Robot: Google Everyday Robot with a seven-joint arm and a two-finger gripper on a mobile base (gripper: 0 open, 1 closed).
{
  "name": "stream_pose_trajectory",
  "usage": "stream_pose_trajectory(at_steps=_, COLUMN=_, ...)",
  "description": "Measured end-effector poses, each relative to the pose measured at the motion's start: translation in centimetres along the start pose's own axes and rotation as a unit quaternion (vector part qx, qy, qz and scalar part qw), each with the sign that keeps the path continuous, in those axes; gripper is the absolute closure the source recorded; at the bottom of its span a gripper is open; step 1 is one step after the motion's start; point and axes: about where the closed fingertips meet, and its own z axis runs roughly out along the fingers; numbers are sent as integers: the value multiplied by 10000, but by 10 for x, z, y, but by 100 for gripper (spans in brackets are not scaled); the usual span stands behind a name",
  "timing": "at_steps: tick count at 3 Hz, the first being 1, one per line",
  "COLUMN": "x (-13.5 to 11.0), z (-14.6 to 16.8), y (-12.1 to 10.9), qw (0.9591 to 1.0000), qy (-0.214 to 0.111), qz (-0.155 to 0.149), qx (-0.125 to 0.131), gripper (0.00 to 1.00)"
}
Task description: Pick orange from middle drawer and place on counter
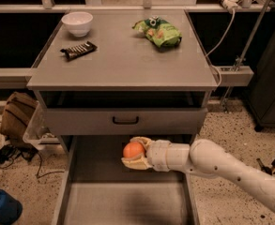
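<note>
Orange [133, 150] pinched over the open middle drawer [83, 172]

The gripper [131, 152] reached in from the right on its white arm [231, 168], its jaws closed around the fruit from above and below, just over the drawer's bare grey floor. Above, the counter [123, 67] carried a white bowl [77, 22], a dark snack bar [78, 50] and a green bag of crisps [158, 31]. A brown bag [16, 114] sat on the speckled floor [221, 130] to the left of the cabinet.
</note>
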Motion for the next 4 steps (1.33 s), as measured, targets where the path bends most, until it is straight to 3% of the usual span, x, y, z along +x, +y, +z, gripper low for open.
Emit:
stream_pose_trajectory(at_steps=1, x=-68, z=-24, y=-15, qw=9991, qy=101, qz=-418, qx=8, gripper=100)
stream_pose_trajectory(at_steps=2, x=-100, z=-34, y=-24, qw=9979, qy=125, qz=-638, qx=3, gripper=100)
stream_pose_trajectory(at_steps=3, x=-99, z=-34, y=-24, qw=9979, qy=124, qz=-633, qx=1, gripper=100)
stream_pose_trajectory(at_steps=4, x=-117, z=-45, y=-26, qw=9966, qy=179, qz=-796, qx=110, gripper=100)
